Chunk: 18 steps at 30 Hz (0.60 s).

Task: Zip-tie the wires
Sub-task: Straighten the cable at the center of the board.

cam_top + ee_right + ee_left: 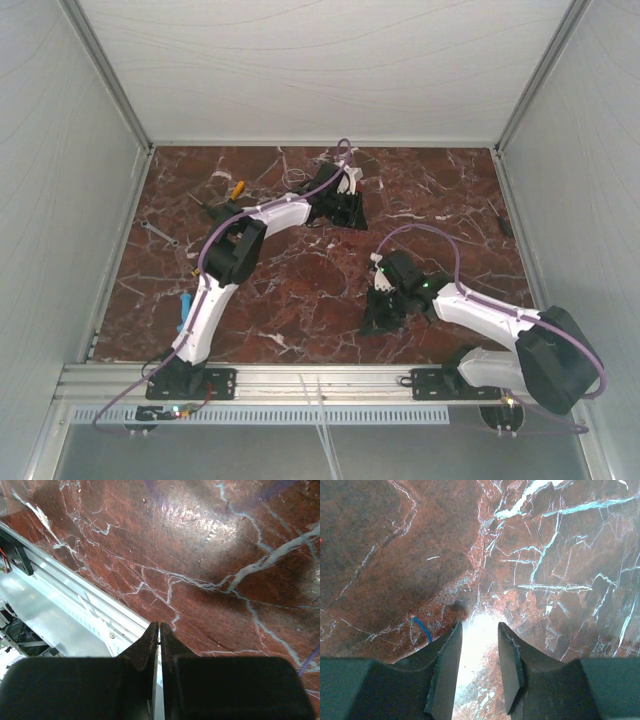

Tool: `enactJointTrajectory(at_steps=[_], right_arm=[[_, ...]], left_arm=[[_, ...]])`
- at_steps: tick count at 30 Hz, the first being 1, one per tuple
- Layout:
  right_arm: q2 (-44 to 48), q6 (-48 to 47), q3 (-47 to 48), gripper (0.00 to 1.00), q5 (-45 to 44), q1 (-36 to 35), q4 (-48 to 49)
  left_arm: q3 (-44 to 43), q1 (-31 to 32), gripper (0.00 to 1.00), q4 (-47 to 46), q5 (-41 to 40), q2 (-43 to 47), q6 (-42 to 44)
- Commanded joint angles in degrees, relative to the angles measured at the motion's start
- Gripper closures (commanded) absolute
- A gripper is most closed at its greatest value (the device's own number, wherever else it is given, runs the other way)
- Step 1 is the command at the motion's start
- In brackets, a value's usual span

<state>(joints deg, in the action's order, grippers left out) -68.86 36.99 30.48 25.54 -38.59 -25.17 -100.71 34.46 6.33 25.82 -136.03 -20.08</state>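
My left gripper [351, 220] reaches to the far middle of the red marble table [300, 290]. In the left wrist view it [480, 625] stands open, with only bare marble between its fingers. A few thin pale strands [293, 180], probably the wires, lie just left of that arm's wrist, too small to make out. A short blue strand [422, 628] shows beside the left finger. My right gripper [377, 320] hovers low over the table's near part, just right of the middle. In the right wrist view it [159, 624] is shut, and nothing is clearly held.
An orange-handled tool [237, 188] lies at the far left, with a small metal tool [155, 232] nearer the left wall. A blue item [185, 300] sits by the left arm. The aluminium rail [75, 600] runs along the near edge. Walls enclose three sides.
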Motion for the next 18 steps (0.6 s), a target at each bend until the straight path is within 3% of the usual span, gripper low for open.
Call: enactJointTrajectory(at_steps=[1,4,10,18], right_arm=[[0.0,-0.3,-0.2,1.0,1.3,-0.7,0.4],[0.2,-0.4,-0.2,0.96,1.6,-0.6,0.2],[0.1,-0.7,1.5,0.76,4.1,-0.8,-0.7],[4.2,-3.4,7.1,0.38,4.8,-0.8,-8.8]], left_arm=[[-2.9,0.2,0.61,-1.5,0.5,-1.0,0.3],[-2.9,0.4,0.54,-0.8,-0.2,-0.2,0.7],[-2.9,1.0,0.42,1.4,-2.6,2.9,2.2],[4.0,1.1,0.26,4.1,-8.3,14.1,5.0]])
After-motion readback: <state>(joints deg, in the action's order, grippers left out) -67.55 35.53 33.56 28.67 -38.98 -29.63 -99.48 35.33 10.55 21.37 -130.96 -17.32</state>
